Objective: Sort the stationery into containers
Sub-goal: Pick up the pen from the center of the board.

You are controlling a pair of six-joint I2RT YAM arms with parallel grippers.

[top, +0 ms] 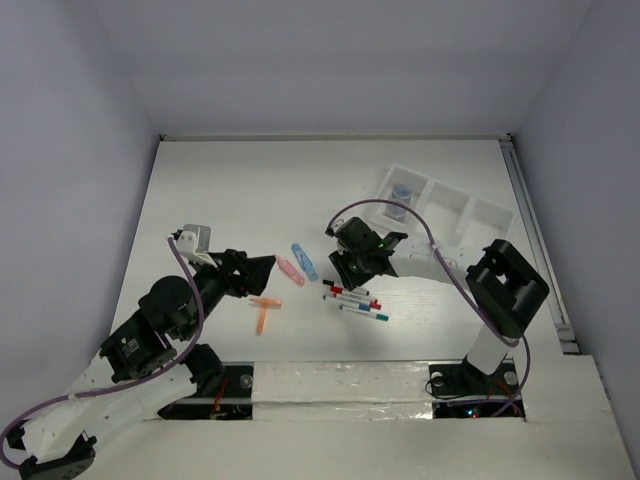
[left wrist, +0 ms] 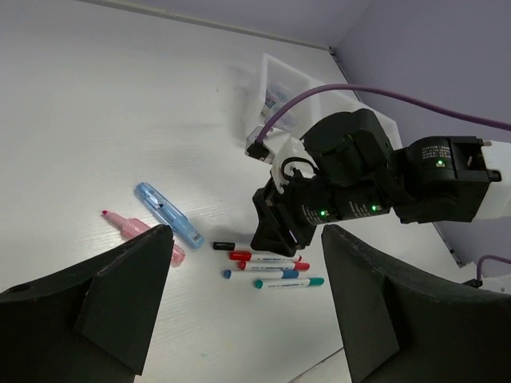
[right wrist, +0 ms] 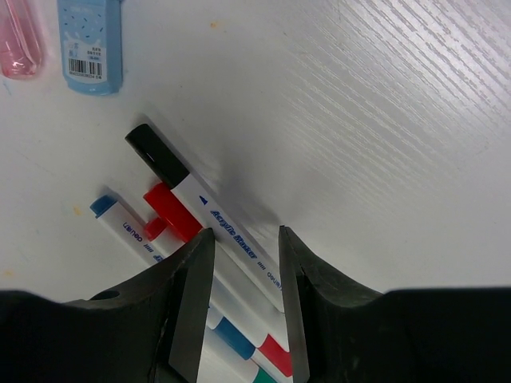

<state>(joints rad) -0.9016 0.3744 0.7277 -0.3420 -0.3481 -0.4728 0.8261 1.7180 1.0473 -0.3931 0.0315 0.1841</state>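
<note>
Several thin white pens (top: 355, 300) lie side by side on the table. My right gripper (top: 338, 278) is low over them, open. In the right wrist view its jaws (right wrist: 246, 235) straddle the black-capped pen (right wrist: 207, 211) without closing on it. A red-capped pen (right wrist: 169, 211) and a blue-capped pen (right wrist: 120, 219) lie beside it. A blue piece (top: 304, 261) and a pink piece (top: 290, 270) lie to the left, and an orange piece (top: 265, 312) lies nearer. My left gripper (top: 268, 268) is open and empty, above the pink piece. The white tray (top: 470, 225) holds a bluish disc (top: 402, 192) in its left compartment.
The left wrist view shows the right arm (left wrist: 359, 183) over the pens (left wrist: 271, 267), with the blue piece (left wrist: 168, 214) and pink piece (left wrist: 140, 231) to the left. The tray (left wrist: 263, 72) stands behind. Walls enclose the table on three sides.
</note>
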